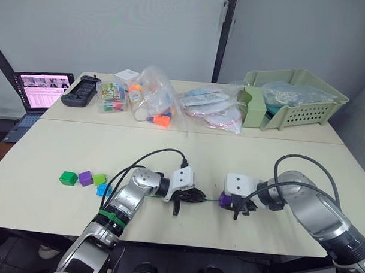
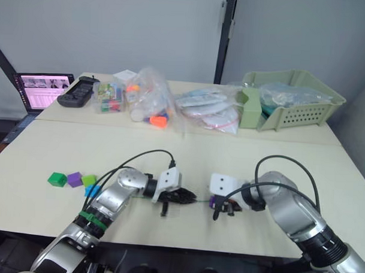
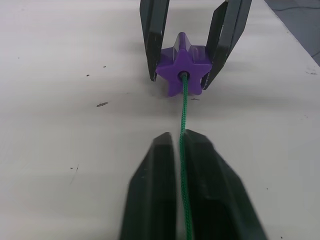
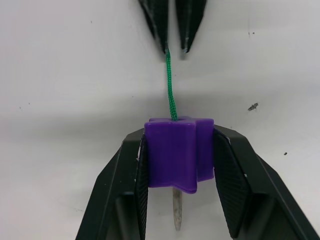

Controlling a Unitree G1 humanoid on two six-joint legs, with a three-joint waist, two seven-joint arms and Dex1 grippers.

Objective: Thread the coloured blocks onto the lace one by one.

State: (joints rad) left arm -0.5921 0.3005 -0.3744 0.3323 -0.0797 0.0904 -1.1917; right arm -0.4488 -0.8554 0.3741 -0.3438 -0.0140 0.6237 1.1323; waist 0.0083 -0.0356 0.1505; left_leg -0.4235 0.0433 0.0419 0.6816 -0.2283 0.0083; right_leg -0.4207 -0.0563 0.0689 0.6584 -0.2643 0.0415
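A purple star-shaped block (image 3: 181, 70) is held just above the table with my right gripper (image 4: 177, 145) shut on its two sides. The green lace (image 3: 183, 115) runs into the block's centre hole. Its grey tip (image 4: 176, 215) pokes out of the far side, between the right fingers. My left gripper (image 3: 177, 137) is closing on the lace a short way from the block. The two grippers face each other near the table's front edge (image 1: 195, 197). To the left lie a dark green block (image 1: 67, 178), a purple block (image 1: 85, 178), a lime block (image 1: 99, 179) and a blue block (image 1: 103, 190).
At the back of the table stand a laptop (image 1: 41, 91), a black controller (image 1: 80, 90), clear bags of toys (image 1: 152, 99) and a pale green basket (image 1: 292, 98). Black cables (image 1: 152, 156) arc over both wrists.
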